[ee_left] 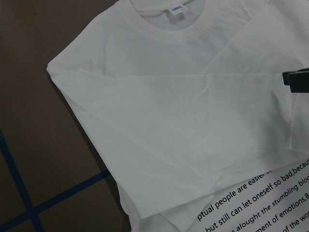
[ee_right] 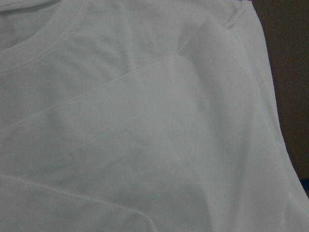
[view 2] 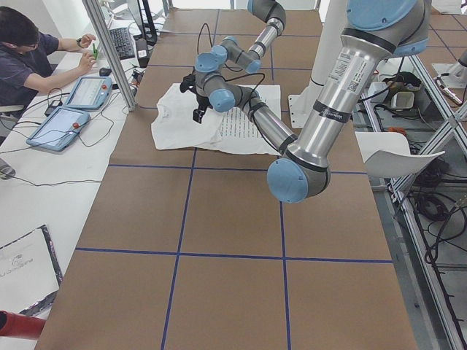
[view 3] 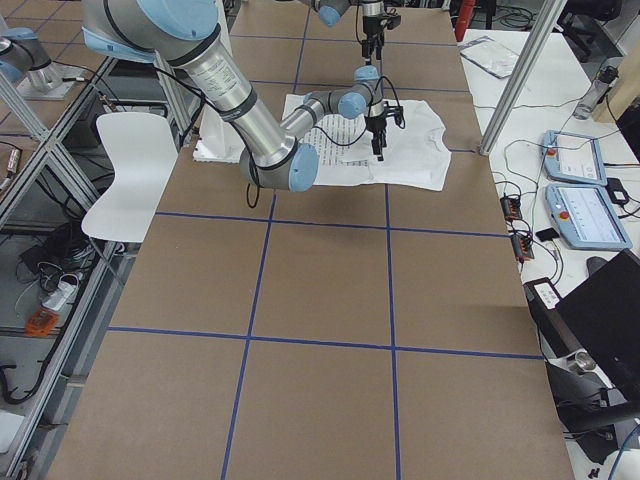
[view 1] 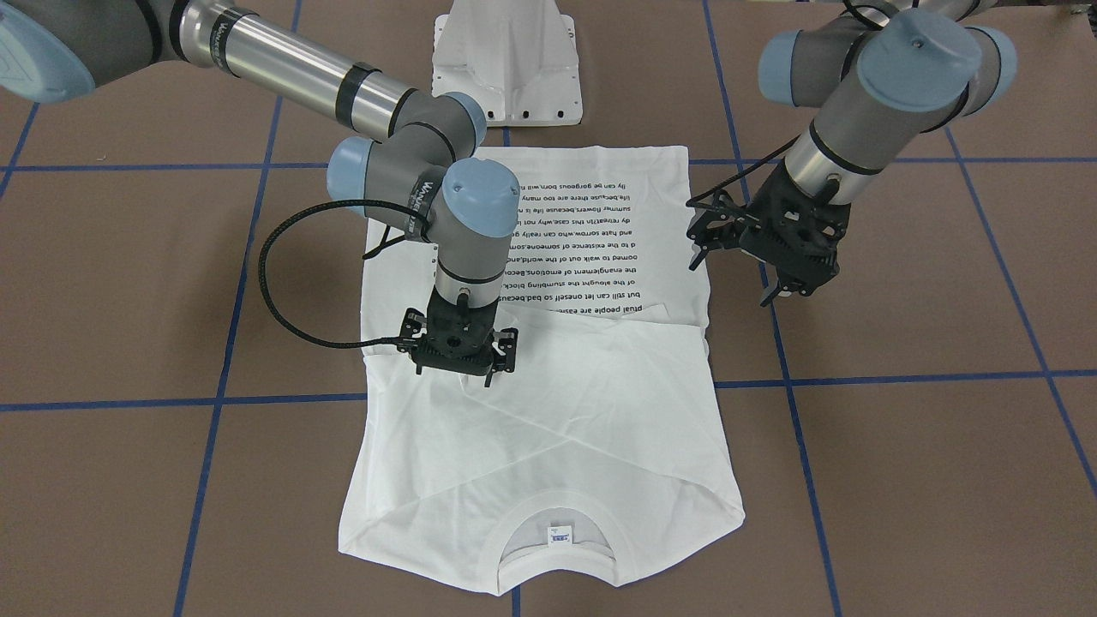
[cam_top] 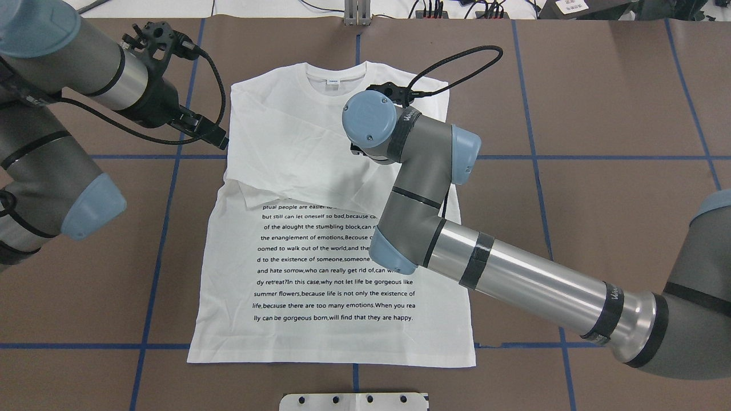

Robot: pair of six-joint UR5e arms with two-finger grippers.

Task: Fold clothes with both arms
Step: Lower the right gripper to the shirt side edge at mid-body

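You have the white T-shirt (cam_top: 285,142) lying flat on the brown worktop (cam_top: 599,171), print up, collar at the end away from the robot's base, both sleeves folded across the chest; the right gripper (view 1: 463,364) points straight down over those folded sleeves, close to the cloth, and its jaws stand wide open; the left gripper (view 1: 735,276) hangs just beside the shirt's edge, off the cloth, jaws wide, holding nothing.

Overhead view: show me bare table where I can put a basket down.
Bare table lies right of the T-shirt, beyond the right arm; more at bottom left, below the left arm. Crowded: the T-shirt's far half, under the right gripper.
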